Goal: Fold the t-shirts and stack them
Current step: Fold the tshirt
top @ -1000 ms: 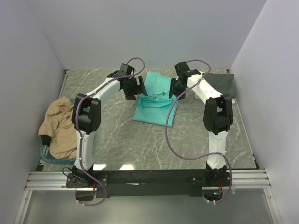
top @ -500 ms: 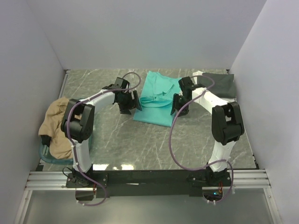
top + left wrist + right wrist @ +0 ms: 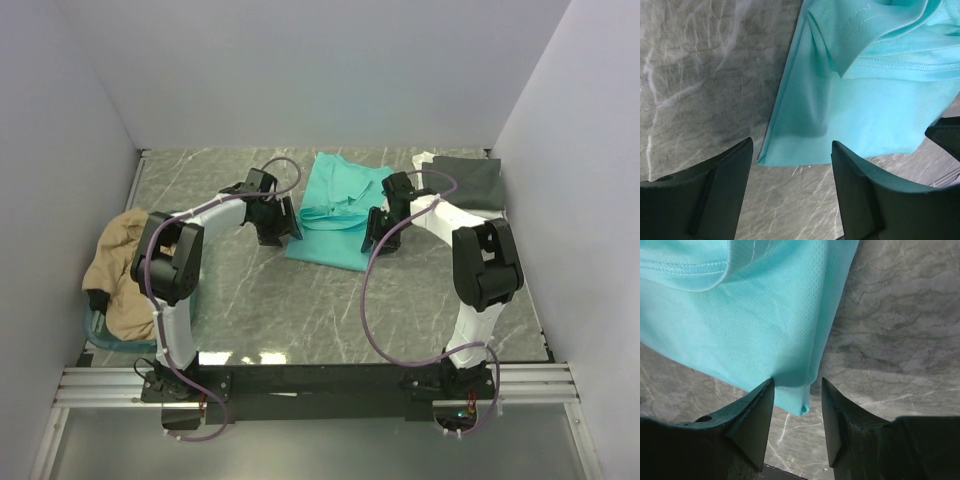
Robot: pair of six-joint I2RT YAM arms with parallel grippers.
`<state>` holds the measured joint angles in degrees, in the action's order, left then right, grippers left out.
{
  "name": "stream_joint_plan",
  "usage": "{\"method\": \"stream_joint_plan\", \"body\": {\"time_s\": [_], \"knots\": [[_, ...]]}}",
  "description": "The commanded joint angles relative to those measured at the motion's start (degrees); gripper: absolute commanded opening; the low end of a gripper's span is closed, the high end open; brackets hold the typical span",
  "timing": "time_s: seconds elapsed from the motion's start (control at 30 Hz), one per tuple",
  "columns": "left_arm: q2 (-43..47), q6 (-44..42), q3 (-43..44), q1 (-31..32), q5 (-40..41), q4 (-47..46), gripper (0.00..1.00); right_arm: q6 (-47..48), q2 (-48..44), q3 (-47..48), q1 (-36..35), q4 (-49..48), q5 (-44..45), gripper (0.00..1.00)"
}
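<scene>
A grey marbled table (image 3: 300,300) sat between plain white walls (image 3: 320,70), seen from above and behind your two arms. The teal-green t-shirt (image 3: 335,215) lay partly folded at the far middle of the table. Its upper layers were bunched and its lower hem was on the side nearest the arm bases.

Your left tool (image 3: 791,146) hung low at the shirt's near left corner with its jaws apart. In the left wrist view, that corner lay in the gap between the two dark fingers (image 3: 715,190). You could not tell whether either finger touched the cloth.

Your right tool (image 3: 797,383) was at the near right corner, also spread apart. The corner's edge sat between its fingertips, which were not closed on it.

The tan t-shirt (image 3: 125,270) lay crumpled at the left edge of the table, draped over a teal plastic basket (image 3: 95,330) whose rim showed beneath it. The dark grey t-shirt (image 3: 470,180) lay in the far right corner, behind your right arm. Purple cables (image 3: 365,290) looped along both arms.
</scene>
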<state>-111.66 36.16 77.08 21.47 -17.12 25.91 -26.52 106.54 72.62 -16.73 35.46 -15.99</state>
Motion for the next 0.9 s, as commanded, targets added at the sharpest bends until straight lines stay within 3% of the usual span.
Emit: {"method": "stream_joint_plan", "body": {"time_s": [0.0,0.3,0.4,0.57,0.6,0.67,0.87], "knots": [[-0.49,1.19,-0.96,0.5,0.16,-1.83,0.69,-0.02,0.33,-1.16,-0.23,-1.98,-0.62,0.49],[-2.69,1.8,-1.23,3.31,2.27,-1.13,0.68,-0.81,0.77,-4.33,-1.02,-4.26,-2.12,0.49],[-3.57,2.42,-1.05,4.19,2.62,-1.56,0.61,-0.46,1.74,-3.1,-1.63,-3.74,-2.64,0.44],[-4.62,1.98,0.09,4.89,3.68,-0.69,0.24,-0.02,3.14,-0.64,-1.9,-2.86,-2.56,0.24],[-4.71,1.81,0.18,4.98,3.94,-0.34,0.11,0.07,3.32,-0.46,-1.9,-2.86,-2.73,0.21],[-4.8,1.37,0.27,4.98,4.12,0.02,0.02,0.07,3.5,-0.55,-1.99,-2.68,-3.08,0.12],[-2.43,0.84,-1.75,5.16,4.91,0.28,0.01,1.12,2.01,-2.22,-2.6,-1.54,-2.73,0.0]]}}
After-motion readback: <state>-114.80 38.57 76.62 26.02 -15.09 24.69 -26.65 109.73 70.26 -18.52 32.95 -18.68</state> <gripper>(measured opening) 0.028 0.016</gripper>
